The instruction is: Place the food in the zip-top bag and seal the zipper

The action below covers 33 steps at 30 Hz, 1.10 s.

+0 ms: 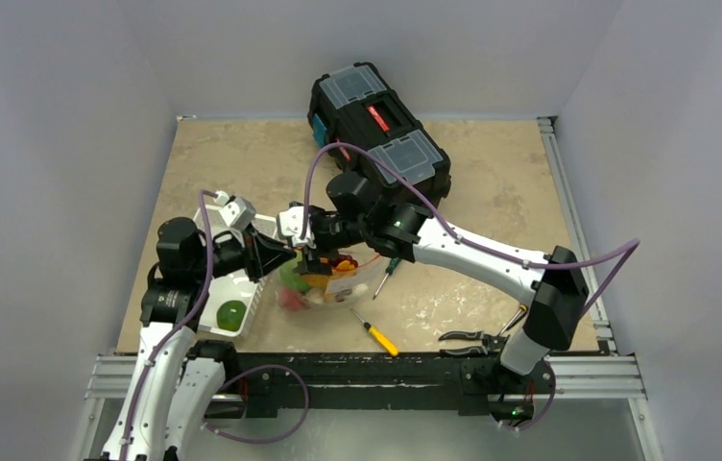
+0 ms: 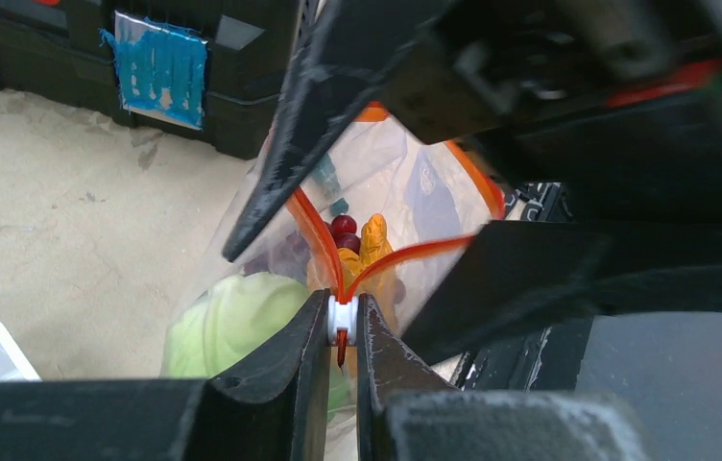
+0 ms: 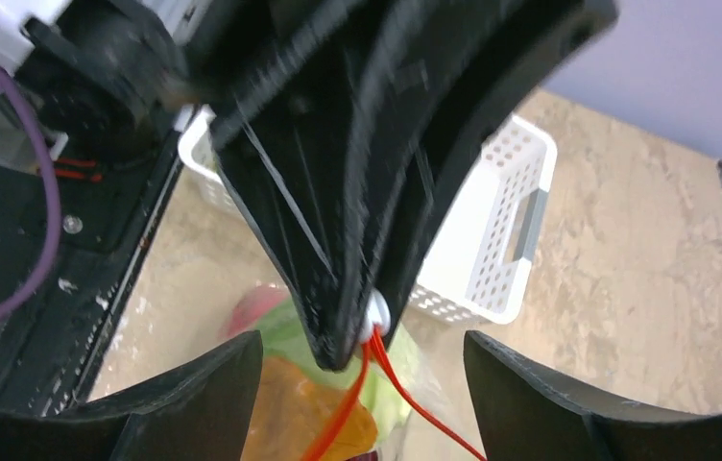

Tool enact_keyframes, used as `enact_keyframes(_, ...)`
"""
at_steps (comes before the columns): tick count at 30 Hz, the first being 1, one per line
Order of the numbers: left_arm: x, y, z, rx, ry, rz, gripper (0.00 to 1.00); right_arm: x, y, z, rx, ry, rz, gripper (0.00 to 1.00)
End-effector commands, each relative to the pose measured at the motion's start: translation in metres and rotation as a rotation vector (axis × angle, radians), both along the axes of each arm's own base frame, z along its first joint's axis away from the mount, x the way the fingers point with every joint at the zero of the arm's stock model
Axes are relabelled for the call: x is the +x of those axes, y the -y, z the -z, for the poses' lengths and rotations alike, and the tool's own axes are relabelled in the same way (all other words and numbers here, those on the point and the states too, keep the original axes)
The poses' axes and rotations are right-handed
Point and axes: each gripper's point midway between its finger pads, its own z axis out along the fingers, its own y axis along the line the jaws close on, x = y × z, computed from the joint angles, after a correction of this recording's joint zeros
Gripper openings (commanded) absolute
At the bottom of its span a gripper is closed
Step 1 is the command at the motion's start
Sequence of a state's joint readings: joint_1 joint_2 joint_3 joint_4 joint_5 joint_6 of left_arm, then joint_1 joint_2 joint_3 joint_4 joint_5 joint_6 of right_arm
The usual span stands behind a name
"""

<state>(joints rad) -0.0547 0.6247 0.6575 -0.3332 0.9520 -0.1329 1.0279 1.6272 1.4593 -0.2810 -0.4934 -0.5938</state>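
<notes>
The white tab of the zipper is being pinched between the closed fingers of the left gripper. The fingers of the right gripper are closing astride the bag mouth, gripping nothing. The zip-top bag, with food inside, is being held up beside the basket. If the tab is pulled unopposed, the floppy bag risks being dragged along and left unsealed.
</notes>
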Motion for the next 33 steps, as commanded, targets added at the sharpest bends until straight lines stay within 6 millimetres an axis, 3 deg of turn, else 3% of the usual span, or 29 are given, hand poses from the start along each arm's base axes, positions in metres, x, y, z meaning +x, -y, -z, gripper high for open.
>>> enact_keyframes(1,-0.008,0.003,-0.015,0.004,0.093,0.047,0.0,0.005,0.006,-0.004,-0.024,0.047,-0.05,0.75)
enact_keyframes(4,-0.01,0.004,-0.016,0.003,0.099,0.054,0.0,0.013,0.013,0.007,-0.066,0.074,-0.012,0.72)
enact_keyframes(8,-0.01,0.005,-0.016,0.0,0.095,0.061,0.0,0.022,0.02,0.01,-0.072,0.114,0.041,0.57)
enact_keyframes(14,-0.012,0.006,-0.017,-0.003,0.101,0.072,0.01,0.019,0.021,0.001,-0.037,0.109,0.039,0.16)
enact_keyframes(16,-0.01,0.005,-0.017,-0.003,0.099,0.059,0.18,0.017,0.021,-0.001,-0.031,0.093,0.026,0.0)
enact_keyframes(19,-0.006,0.002,-0.014,0.001,0.096,0.025,0.45,0.016,0.021,-0.004,-0.006,0.051,0.025,0.0)
enact_keyframes(22,-0.001,0.0,-0.011,-0.007,0.109,-0.003,0.59,0.016,0.022,-0.01,0.034,-0.009,0.023,0.0)
enact_keyframes(27,0.001,-0.003,-0.01,-0.054,0.232,-0.066,0.74,0.018,0.024,-0.022,0.127,-0.089,0.047,0.0)
enact_keyframes(33,0.013,-0.014,-0.009,-0.056,0.39,-0.169,0.79,0.014,0.024,-0.031,0.173,-0.122,0.039,0.0)
